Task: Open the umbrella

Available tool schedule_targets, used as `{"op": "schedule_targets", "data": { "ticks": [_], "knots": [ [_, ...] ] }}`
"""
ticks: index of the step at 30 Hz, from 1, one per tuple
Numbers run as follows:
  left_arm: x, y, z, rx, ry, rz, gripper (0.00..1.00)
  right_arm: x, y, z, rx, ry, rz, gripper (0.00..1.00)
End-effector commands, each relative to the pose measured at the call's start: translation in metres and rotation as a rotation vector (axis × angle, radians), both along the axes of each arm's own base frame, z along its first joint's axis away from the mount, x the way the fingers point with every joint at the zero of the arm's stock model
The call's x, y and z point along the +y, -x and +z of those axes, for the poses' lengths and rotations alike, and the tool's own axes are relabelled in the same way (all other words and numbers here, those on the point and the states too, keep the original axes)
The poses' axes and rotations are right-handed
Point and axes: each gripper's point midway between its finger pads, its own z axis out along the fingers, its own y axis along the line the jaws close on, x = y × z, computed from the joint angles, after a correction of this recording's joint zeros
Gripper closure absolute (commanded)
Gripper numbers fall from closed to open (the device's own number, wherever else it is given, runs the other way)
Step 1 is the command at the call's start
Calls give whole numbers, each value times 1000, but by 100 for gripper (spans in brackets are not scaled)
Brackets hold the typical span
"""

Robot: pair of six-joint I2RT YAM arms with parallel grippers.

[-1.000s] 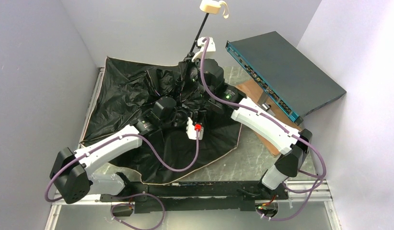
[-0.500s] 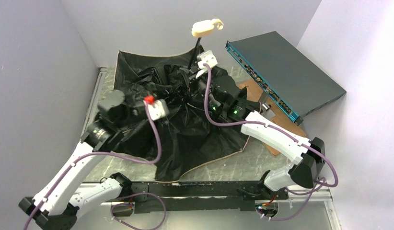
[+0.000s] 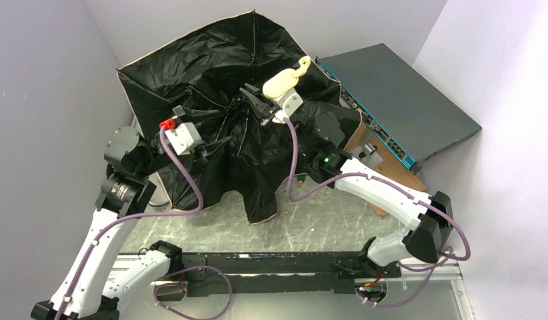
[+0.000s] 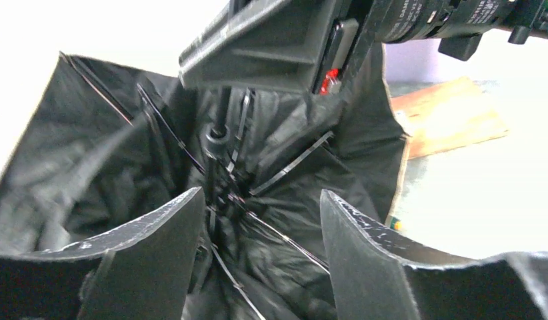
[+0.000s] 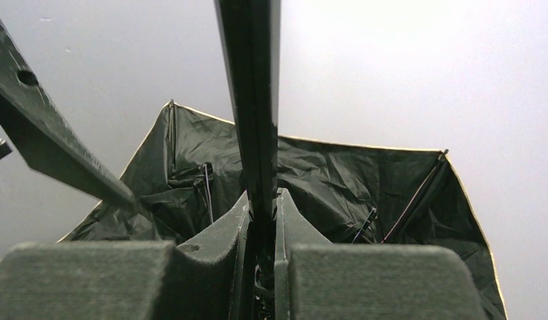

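Note:
The umbrella (image 3: 211, 67) is partly spread and tipped up toward the back wall, its black lining and thin ribs facing the top camera and its beige edge showing. Its cream handle (image 3: 283, 81) points toward the camera. My right gripper (image 3: 257, 103) is shut on the umbrella's dark shaft (image 5: 251, 87) just below the handle; the right wrist view shows both fingers (image 5: 221, 230) pressed against it. My left gripper (image 4: 261, 210) is open inside the canopy, among the ribs (image 4: 285, 170) near the hub, holding nothing. In the top view it (image 3: 210, 148) sits left of the shaft.
A dark teal flat box (image 3: 398, 100) lies at the back right, leaning over a brown board (image 3: 361, 143). Grey walls close in on the left, back and right. The canopy's lower edge hangs onto the grey table (image 3: 311, 220).
The canopy has lifted off the table and spread up against the back wall. My left arm swung left and up. The handle tipped toward the top camera, the right gripper still holding the shaft.

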Motion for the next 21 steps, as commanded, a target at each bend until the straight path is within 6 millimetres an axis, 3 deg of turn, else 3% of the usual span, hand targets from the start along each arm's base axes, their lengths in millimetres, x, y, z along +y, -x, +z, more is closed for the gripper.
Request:
{"op": "schedule_targets", "data": {
  "ticks": [1,8,16,21],
  "knots": [
    [-3,11,45,-313,-50,-24,35,-14,36,71,-154,-157,63,100],
    [-17,-5,46,-451,-171,-2,56,-5,57,76,-158,-171,88,100],
    [-19,-13,54,-460,-144,23,59,-7,75,89,-158,-187,130,100],
    [-17,-19,60,-471,-126,55,66,-3,84,89,-155,-177,165,100]
  ]
}}
